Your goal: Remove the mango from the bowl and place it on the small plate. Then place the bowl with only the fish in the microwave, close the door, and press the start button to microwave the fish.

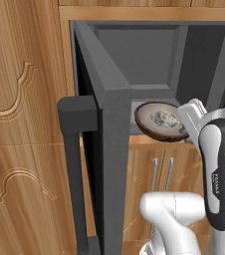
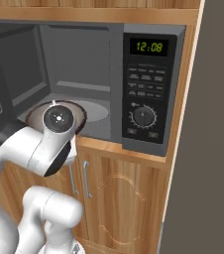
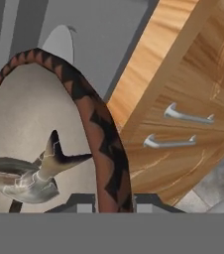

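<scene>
Closest to my hand camera, the tool [image 3: 113, 207] is clamped on the bowl [image 3: 106, 149] rim, fish [image 3: 27, 173] inside. It seems to sit at the microwave [image 2: 79, 64] mouth, door [image 1: 107, 149] swung wide.

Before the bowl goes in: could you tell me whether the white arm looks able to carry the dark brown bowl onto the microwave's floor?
Probably yes: the door stands wide open and nothing blocks the microwave's cavity beyond the bowl.
</scene>
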